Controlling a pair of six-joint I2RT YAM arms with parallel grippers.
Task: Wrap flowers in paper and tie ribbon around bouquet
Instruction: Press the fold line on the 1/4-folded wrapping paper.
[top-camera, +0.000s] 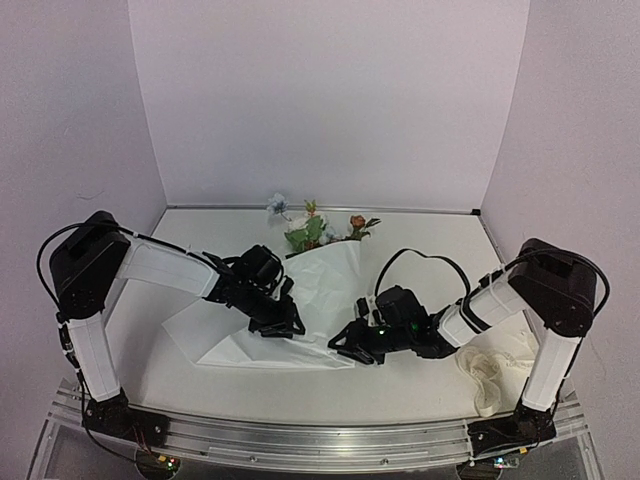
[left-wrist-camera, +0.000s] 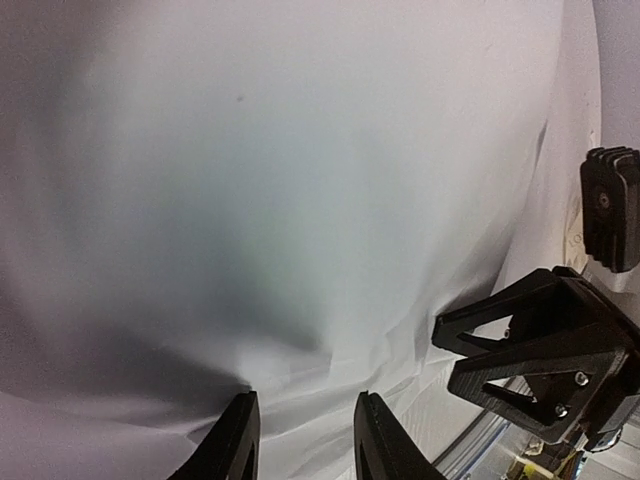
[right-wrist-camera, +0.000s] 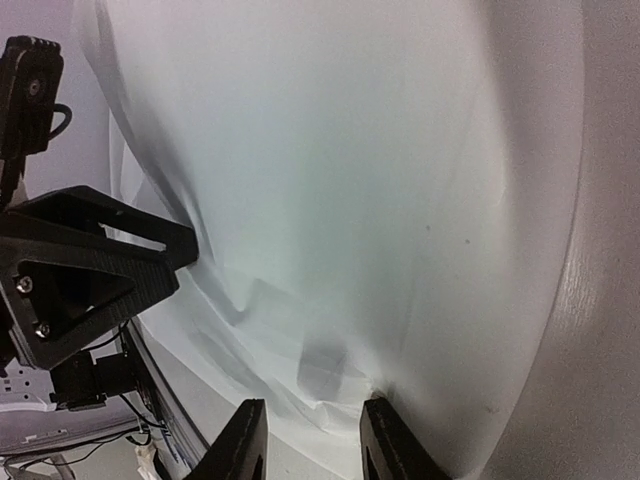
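The white paper (top-camera: 322, 285) lies folded over the flowers (top-camera: 312, 230), whose blooms and leaves stick out at its far end. My left gripper (top-camera: 288, 326) is down on the paper's near part. In the left wrist view its fingers (left-wrist-camera: 238, 440) stand partly apart, with puckered paper (left-wrist-camera: 300, 200) between them. My right gripper (top-camera: 348, 348) is at the paper's near right corner. Its fingers (right-wrist-camera: 385, 440) are also partly apart, straddling the folded paper edge (right-wrist-camera: 340, 395). The two grippers face each other a short way apart. The cream ribbon (top-camera: 492, 372) lies in a heap at the near right.
The white table (top-camera: 420, 240) is walled on three sides. A metal rail (top-camera: 300, 435) carrying the arm bases runs along the near edge. The right arm (top-camera: 500, 295) reaches over the ribbon heap.
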